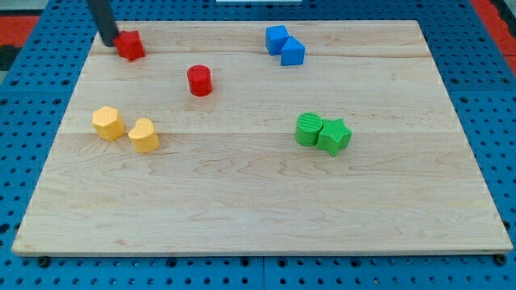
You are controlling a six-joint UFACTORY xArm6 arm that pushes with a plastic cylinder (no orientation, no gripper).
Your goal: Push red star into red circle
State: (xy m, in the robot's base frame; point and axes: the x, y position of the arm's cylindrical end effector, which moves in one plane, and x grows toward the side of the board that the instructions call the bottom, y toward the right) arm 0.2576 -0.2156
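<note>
my tip [110,43] touches red star [130,45] on its left — bare rod, no jaws; red circle [199,80] sits lower right, apart.

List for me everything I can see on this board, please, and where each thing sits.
red star: 1, red, top left corner
red circle: 1, red, down-right of the star, apart from it
blue blocks: 2, blue, touching, top centre-right
yellow blocks: 2, yellow, side by side, left
green blocks: 2, green, touching, right of centre
wooden board: 1, pale wood, on blue pegboard
my tip: 1, dark rod, against the star's left side
</note>
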